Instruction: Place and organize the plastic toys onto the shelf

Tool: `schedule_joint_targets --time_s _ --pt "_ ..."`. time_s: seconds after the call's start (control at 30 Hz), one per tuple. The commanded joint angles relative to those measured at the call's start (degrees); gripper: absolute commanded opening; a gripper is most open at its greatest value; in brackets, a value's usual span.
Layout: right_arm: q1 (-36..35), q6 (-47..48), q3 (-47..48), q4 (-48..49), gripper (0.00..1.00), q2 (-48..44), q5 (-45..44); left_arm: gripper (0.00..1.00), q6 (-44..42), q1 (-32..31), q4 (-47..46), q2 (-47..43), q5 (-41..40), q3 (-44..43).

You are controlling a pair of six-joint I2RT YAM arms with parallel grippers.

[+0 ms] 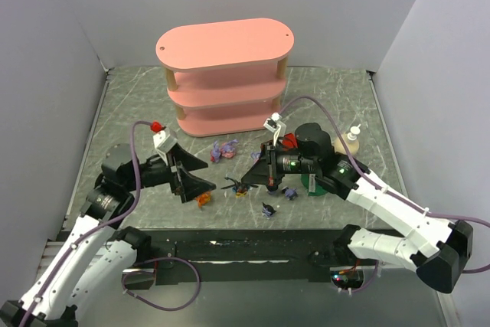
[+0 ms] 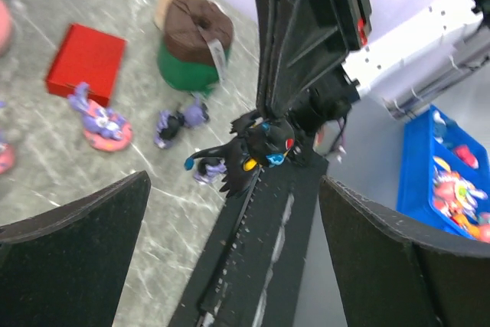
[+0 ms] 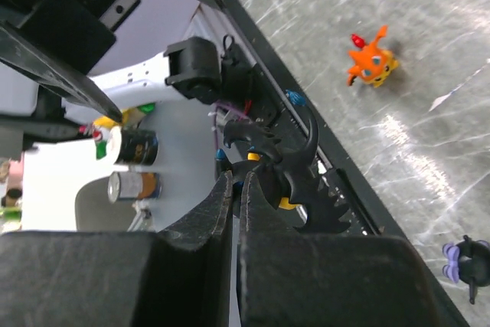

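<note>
- Your right gripper [image 3: 236, 180] is pinched almost closed, with a thin part of the spiky black toy [image 3: 297, 183] caught at its tips. In the left wrist view the toy hangs at the end of those fingers.
- Your left gripper [image 2: 233, 183] stands wide, with nothing between its fingers. It faces the right gripper, and the spiky toy is just beyond its tips.
- In the top view, both grippers meet near the middle of the table [image 1: 130, 105], and the shelf [image 1: 226, 74] stands upright at 12 o'clock from them, at the far side. No toy shows on its top board.
- The orange toy [image 1: 204, 200] lies on the table at 6 o'clock from the left gripper's tips, just beside them.
- A cluster of lilac-pink toys [image 1: 223, 151] sits at 12 o'clock from the meeting point, between the grippers and the shelf.
- Two dark pointed-ear toys [image 1: 268, 208] lie at about 4 o'clock from the held toy, near the green cylinder [image 1: 312, 182].
- The red box [image 2: 86, 59] lies flat at 9 o'clock from the cylinder in the left wrist view.
</note>
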State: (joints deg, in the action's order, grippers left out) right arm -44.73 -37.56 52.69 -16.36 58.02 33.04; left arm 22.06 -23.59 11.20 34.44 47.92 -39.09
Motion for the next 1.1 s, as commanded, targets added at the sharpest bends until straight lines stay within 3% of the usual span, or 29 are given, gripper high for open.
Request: schedule_joint_targets --time_s 0.0,0.17,0.47,0.6,0.97,1.07 --pt "0.17 0.38 3.39 2.56 0.0 0.51 4.14 0.96 -0.1 -4.6 -1.18 2.38 -2.48 -0.11" --pt "0.26 0.38 4.09 2.56 0.0 1.04 3.97 0.88 -0.44 -10.85 2.86 5.02 -10.89 -1.34" --pt "0.26 0.73 4.97 1.33 0.0 1.31 4.49 0.76 -1.85 -18.41 5.85 7.93 -15.93 -2.74" --pt "0.26 0.82 4.53 1.42 0.0 1.39 4.84 0.66 -1.68 -19.29 5.5 8.1 -16.98 -3.27" --pt "0.26 1.35 4.18 0.89 0.0 2.18 5.37 0.56 -1.76 -20.35 6.02 9.33 -19.27 -4.06" --pt "0.26 1.35 4.18 0.89 0.0 2.36 5.55 0.59 -1.67 -20.44 6.64 9.51 -20.84 -4.15"
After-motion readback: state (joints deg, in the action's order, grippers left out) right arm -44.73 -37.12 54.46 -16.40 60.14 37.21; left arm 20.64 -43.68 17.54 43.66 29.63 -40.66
